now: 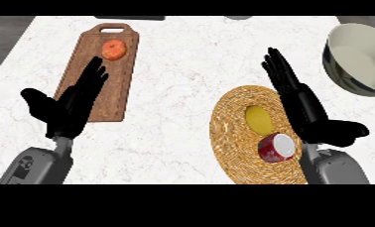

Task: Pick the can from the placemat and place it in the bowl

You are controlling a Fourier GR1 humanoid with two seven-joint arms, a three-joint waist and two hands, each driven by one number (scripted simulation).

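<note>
An orange fruit (113, 49) lies on the wooden cutting board (120, 89).

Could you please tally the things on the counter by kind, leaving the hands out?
Board: 1
Placemat: 1
Fruit: 2, orange fruit on the board, yellow fruit on the placemat
Can: 1
Bowl: 1
Total: 6
Not counted: two cut-off shapes at the far edge.

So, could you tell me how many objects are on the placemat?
2: a yellow item at the placemat's middle, and the red can nearer the robot. The right hand could hide more.
</note>
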